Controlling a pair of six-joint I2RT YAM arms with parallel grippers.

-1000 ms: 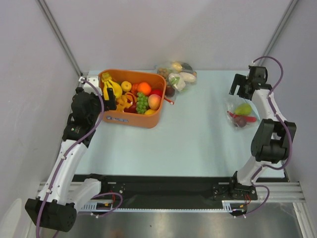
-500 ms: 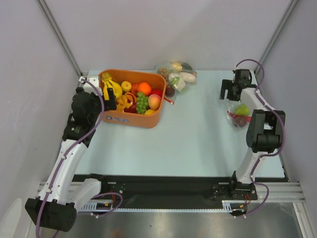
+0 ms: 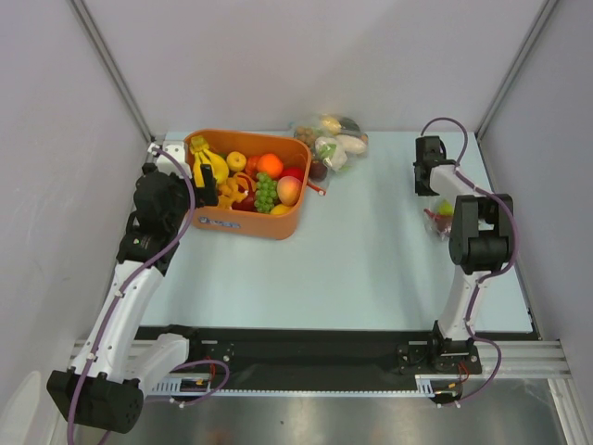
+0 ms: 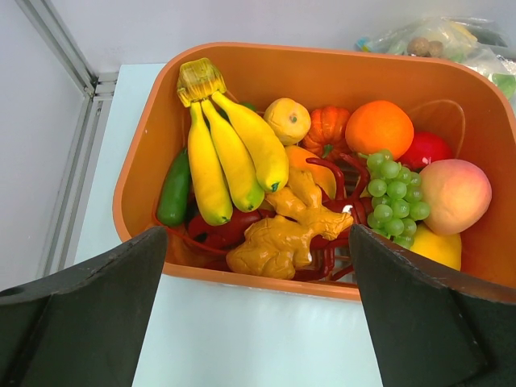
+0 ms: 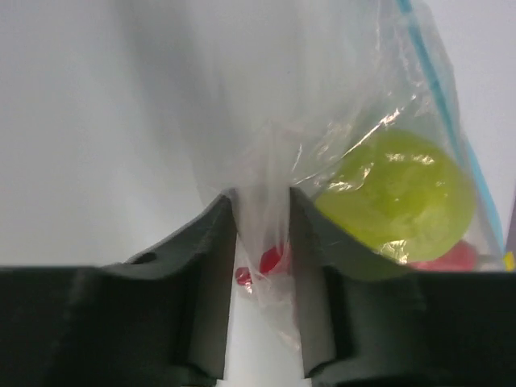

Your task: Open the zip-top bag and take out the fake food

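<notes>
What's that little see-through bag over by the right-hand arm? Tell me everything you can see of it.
The zip-top bag is small and made of clear, crinkly plastic, with a pale blue zip strip running along one edge. Through the film you can see a round, light green fruit and some red pieces. It lies on the pale table near the right side. A bunched fold of its film sits between the two fingers of the right claw, which appear to pinch it.

Right pincer (image 3: 426, 184) beside zip-top bag (image 3: 436, 221), left pincer (image 3: 207, 192) at orange tub (image 3: 246, 226) rim
</notes>
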